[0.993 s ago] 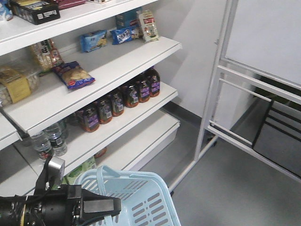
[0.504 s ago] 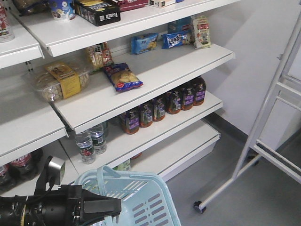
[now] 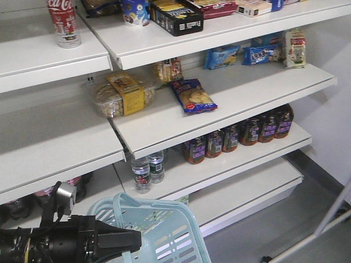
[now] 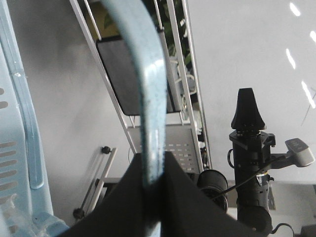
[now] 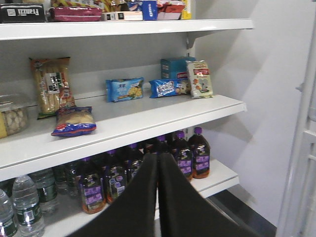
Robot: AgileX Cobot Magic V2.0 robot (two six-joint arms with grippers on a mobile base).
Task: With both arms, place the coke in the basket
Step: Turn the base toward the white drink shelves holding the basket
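Note:
The coke (image 3: 63, 21) is a slim red metal bottle with a grey-and-white base band. It stands on the upper left shelf, its top cut off by the frame edge. The light blue basket (image 3: 164, 233) hangs low in the front view. My left gripper (image 3: 137, 239) is shut on the basket's loop handle (image 4: 144, 74), and the slotted basket wall (image 4: 15, 123) shows beside it. My right gripper (image 5: 157, 157) is shut with nothing in it, pointing at the shelf of dark bottles. The coke is far above and left of both grippers.
White shelves (image 3: 230, 93) carry snack packets (image 3: 193, 96), a tub of nuts (image 3: 118, 96), purple-labelled dark bottles (image 3: 241, 134) and water bottles (image 3: 145, 170). Red-labelled dark bottles (image 3: 77, 185) sit low at left. A white frame leg (image 3: 329, 227) crosses the bottom right.
The front view has swung left along the shelving, bringing the coke into sight at top left; the white frame has slid out to the right. The left gripper stays shut on the basket handle.

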